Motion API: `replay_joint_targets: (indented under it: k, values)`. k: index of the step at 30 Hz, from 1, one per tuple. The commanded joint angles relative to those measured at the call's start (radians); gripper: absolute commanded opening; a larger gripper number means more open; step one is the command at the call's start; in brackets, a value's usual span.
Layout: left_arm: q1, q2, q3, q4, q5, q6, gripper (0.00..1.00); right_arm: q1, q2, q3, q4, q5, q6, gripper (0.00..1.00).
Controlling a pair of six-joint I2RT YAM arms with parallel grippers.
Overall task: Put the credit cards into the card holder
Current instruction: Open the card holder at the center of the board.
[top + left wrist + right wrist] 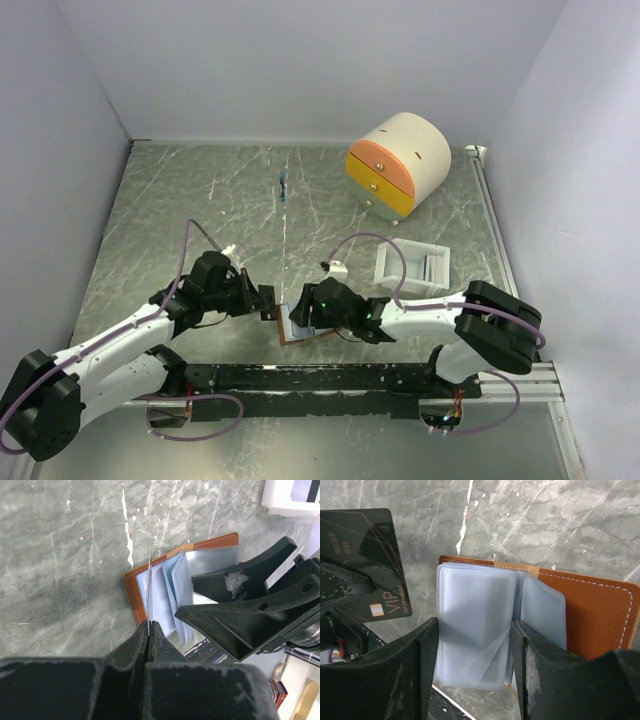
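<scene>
Top view: on the marbled table [150, 200], a cream-and-orange drawer box [398, 165] stands far right and a white tray [412, 267] sits nearer. Both arms reach inward, the left gripper [262, 300] and right gripper [300, 315] meeting over the open card holder [297, 328] at the near centre.

Left wrist: the left gripper [149, 630], pressed together, pinches a credit card [149, 587] edge-on above the holder's left cover, with the right gripper's black fingers [235, 612] crowding the sleeves.

Right wrist: the right gripper [475, 645] clasps the holder's pale sleeves by both side edges. The dark card reads "VIP".
</scene>
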Motion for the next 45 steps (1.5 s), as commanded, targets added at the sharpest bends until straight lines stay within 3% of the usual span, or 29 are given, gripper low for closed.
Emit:
replay_joint_targets:
  k: [1,23,30,35,41,45]
  values:
    - [0.005,0.023,-0.017,0.106,0.063,0.004,0.07,-0.016,-0.023,-0.049,0.085,-0.07,0.031,0.48]
    - [0.003,0.147,-0.131,0.382,0.25,-0.115,0.07,-0.045,-0.039,-0.096,0.169,-0.124,0.052,0.49]
    - [0.003,0.181,-0.148,0.475,0.306,-0.166,0.07,-0.044,-0.093,-0.052,0.048,-0.091,0.022,0.66]
    - [0.003,0.177,-0.149,0.503,0.322,-0.183,0.07,-0.045,-0.162,-0.024,-0.086,-0.029,-0.01,0.69]
    - [0.003,0.242,-0.171,0.626,0.363,-0.221,0.07,-0.046,-0.211,-0.007,-0.148,-0.005,-0.032,0.67]
    - [-0.013,0.271,-0.178,0.694,0.38,-0.25,0.07,-0.046,-0.249,0.018,-0.229,0.026,-0.049,0.59]
